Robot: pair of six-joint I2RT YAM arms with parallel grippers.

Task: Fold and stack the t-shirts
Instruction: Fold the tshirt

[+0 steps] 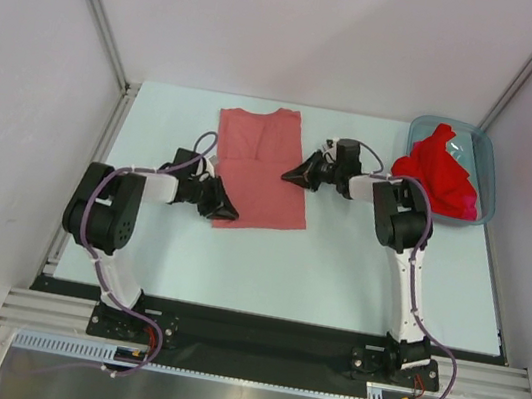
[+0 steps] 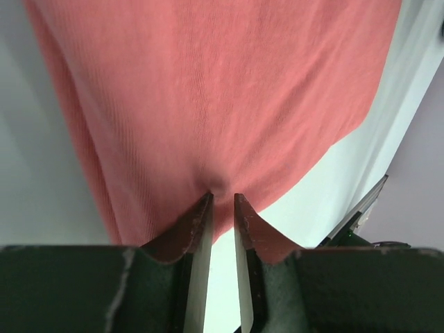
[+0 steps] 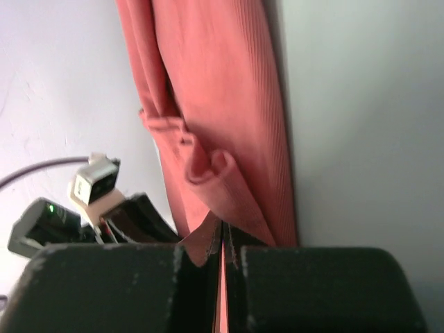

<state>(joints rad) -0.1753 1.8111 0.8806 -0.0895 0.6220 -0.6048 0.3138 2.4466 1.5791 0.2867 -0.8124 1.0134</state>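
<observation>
The left gripper (image 1: pixel 222 205) is still slightly open over the salmon-pink t-shirt (image 1: pixel 262 159) at its near hem. The right gripper (image 1: pixel 297 174) is clamping its right edge — cloth bunched between the fingers.

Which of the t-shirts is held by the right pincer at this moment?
The salmon-pink t-shirt, spread flat: the left pincer is still slightly open and only the right pincer pinches its edge. The red t-shirts lie heaped in the bin.

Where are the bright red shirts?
In the top view, the red shirts sit heaped in the plastic bin at the far right corner of the table, away from the pink shirt.
</observation>
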